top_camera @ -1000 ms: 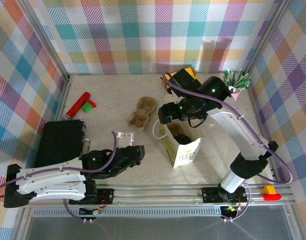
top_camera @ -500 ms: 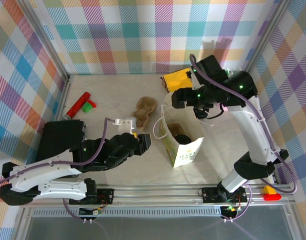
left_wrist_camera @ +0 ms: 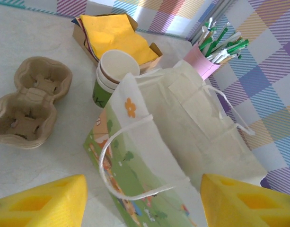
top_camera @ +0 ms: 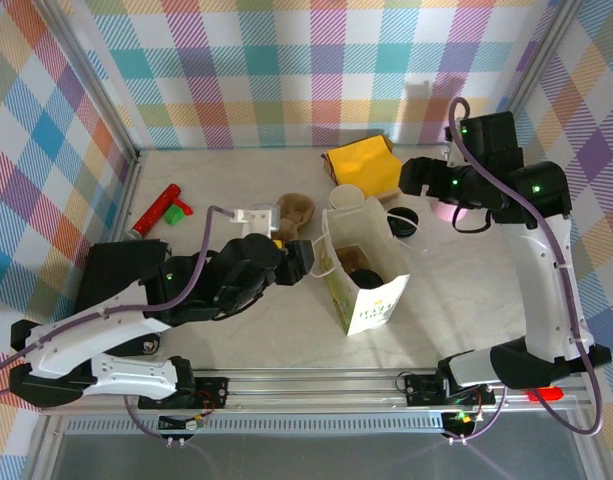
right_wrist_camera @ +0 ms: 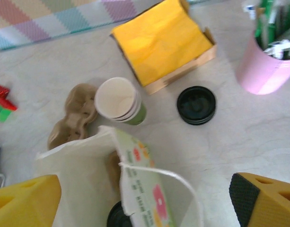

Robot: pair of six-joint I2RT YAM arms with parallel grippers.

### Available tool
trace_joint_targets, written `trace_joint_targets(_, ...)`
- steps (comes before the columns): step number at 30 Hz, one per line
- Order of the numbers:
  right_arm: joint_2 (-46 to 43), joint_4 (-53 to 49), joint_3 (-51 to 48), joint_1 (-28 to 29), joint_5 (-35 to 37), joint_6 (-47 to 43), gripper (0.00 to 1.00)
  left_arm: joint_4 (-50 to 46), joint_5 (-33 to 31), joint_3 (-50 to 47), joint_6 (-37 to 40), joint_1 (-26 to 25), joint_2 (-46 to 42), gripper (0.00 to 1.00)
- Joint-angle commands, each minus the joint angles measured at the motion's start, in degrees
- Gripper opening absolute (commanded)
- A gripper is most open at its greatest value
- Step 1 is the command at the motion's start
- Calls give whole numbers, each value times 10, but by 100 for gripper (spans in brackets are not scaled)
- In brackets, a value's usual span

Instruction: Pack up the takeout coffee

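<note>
The takeout coffee (top_camera: 362, 281) stands inside the open paper bag (top_camera: 371, 305) in the middle of the bench (top_camera: 286, 335). Its black lid (right_wrist_camera: 118, 218) shows through the bag's mouth. The left arm reaches from the near left diagonally toward the bag. The left end effector (top_camera: 298, 258) sits just left of the bag's handle, its yellow fingers (left_wrist_camera: 40, 203) partly open and holding nothing. The right arm rises from the near right, folds at the far right and points left. The right end effector (top_camera: 418, 180) hangs raised near the yellow napkin box (right_wrist_camera: 161, 40) and a spare lid (right_wrist_camera: 196, 105), wide open and empty.
</note>
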Motion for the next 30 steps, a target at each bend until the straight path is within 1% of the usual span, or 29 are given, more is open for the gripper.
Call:
trace_joint_targets(1, -19, 51, -34, -41, -17, -29, 93, -5, 28, 35, 12, 15, 34, 64)
trace_joint_targets(4, -36, 76, -75, -79, -29, -39, 94, -12, 48, 63, 10, 27, 76, 63)
trace_joint_targets(9, -69, 132, -155, -123, -43, -49, 95, -33, 84, 102, -4, 44, 141, 58)
trace_joint_targets(12, -75, 146, -180, -139, -50, -46, 95, -59, 99, 121, -18, 57, 174, 55)
trace_joint_targets(17, -69, 143, -196, -150, -56, -46, 95, -86, 132, 138, -30, 78, 215, 43)
trace_joint_targets(22, -69, 148, -211, -153, -57, -54, 94, -95, 155, 144, -31, 97, 233, 29)
trace_joint_targets(27, -63, 149, -213, -155, -62, -59, 94, -96, 167, 145, -24, 120, 239, 20)
trace_joint_targets(30, -58, 153, -211, -157, -66, -59, 94, -91, 176, 147, -14, 134, 239, 18)
